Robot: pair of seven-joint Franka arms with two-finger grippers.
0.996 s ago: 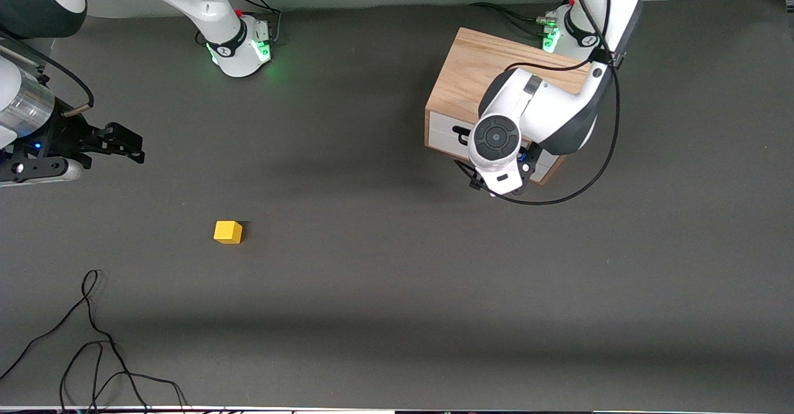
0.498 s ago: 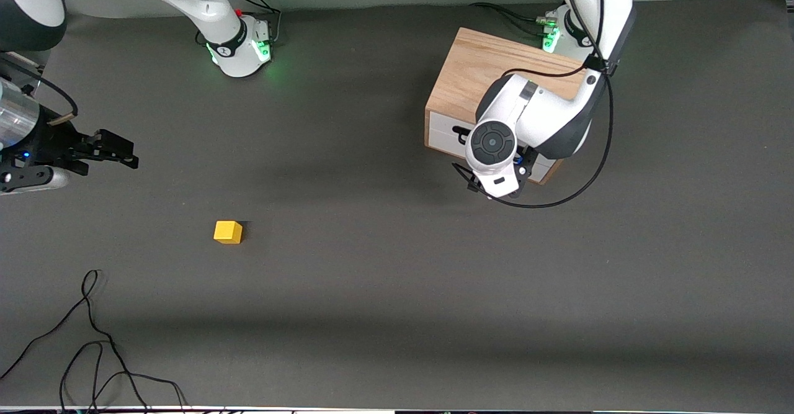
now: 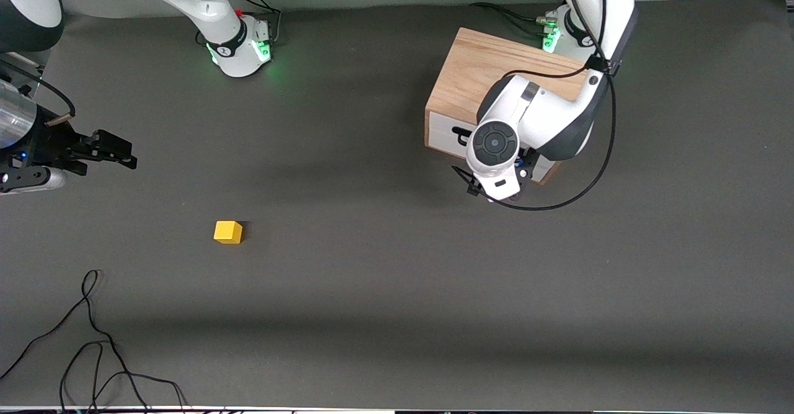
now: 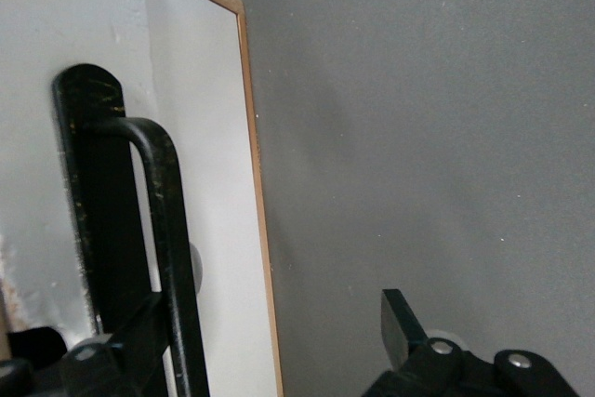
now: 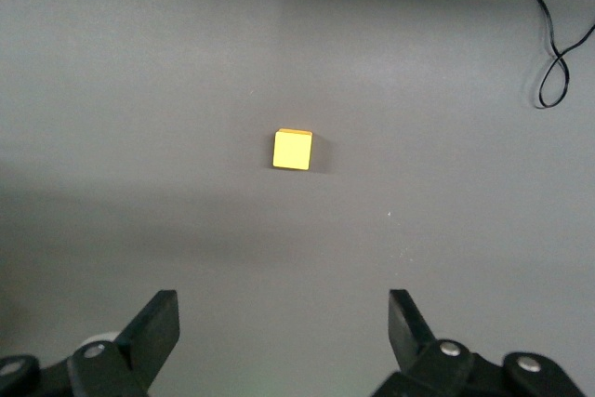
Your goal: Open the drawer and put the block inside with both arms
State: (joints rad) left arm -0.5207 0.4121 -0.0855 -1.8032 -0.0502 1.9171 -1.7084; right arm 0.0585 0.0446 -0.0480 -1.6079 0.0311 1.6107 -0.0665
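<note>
At the left arm's end of the table (image 3: 384,315) I see the oak box (image 3: 477,69), its drawer (image 3: 448,133) shut, white front facing the front camera. My left gripper (image 4: 242,341) has its 2 fingers (image 4: 402,327) spread around the black bar handle (image 4: 169,230). My right gripper (image 5: 284,323) hangs open over bare table, apart from the yellow block (image 3: 227,232), which sits square toward the right arm's end.

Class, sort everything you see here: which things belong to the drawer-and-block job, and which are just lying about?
Belongs to the job:
drawer
handle
block
left claw
right claw

Just lying about:
loose black cable
</note>
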